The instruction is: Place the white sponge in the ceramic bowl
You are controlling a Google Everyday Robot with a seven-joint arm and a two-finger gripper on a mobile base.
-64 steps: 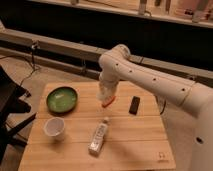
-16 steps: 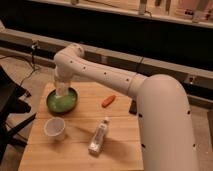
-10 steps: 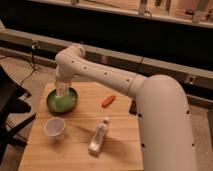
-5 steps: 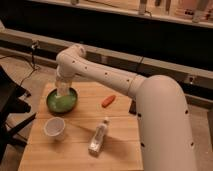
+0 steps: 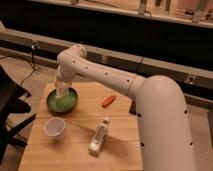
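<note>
warm, dim light fell on the wooden table (image 5: 75, 150); the background stayed dark. everything looked soft and blurry. the gripper (image 5: 62, 91) hung over the glossy ceramic bowl (image 5: 52, 103).

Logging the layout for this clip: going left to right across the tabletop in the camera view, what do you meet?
White cup → green ceramic bowl, with the hand above it → white bottle → orange carrot-like piece.
</note>
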